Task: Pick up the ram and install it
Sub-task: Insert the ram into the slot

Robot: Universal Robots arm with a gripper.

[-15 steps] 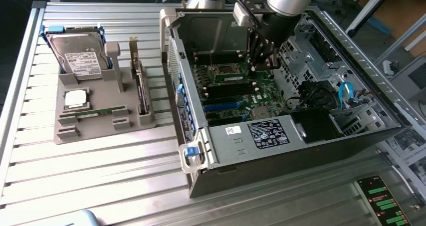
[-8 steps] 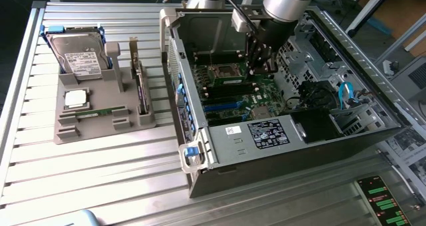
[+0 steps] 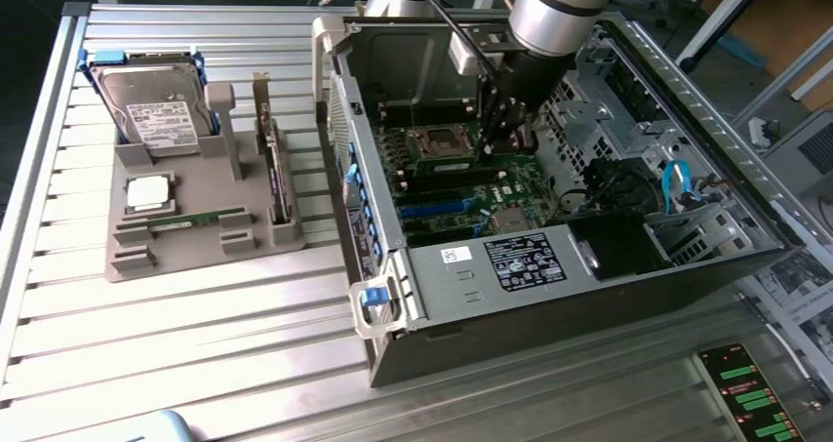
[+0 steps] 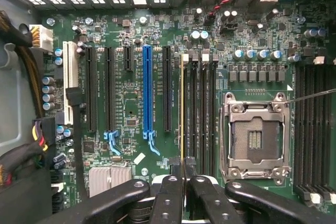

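Seen edge-on in the wrist view, the ram [image 4: 182, 108] is a thin yellow-green strip that runs out from between my fingertips. My gripper [image 4: 182, 176] is shut on its near end. The stick lies in line with the outermost of several black memory slots [image 4: 202, 108] beside the open processor socket [image 4: 254, 137]. I cannot tell whether it touches the slot. In the exterior view the gripper [image 3: 505, 149] reaches down into the open computer case [image 3: 521, 266], just above the motherboard [image 3: 456, 203].
On the exterior view's left a grey holder [image 3: 195, 252] carries a hard drive [image 3: 154, 105], a silver processor [image 3: 148, 193], another green stick [image 3: 195, 218] and an upright expansion card [image 3: 273, 169]. Case walls, cables [image 3: 677, 183] and a blue slot [image 4: 146, 93] surround the gripper.
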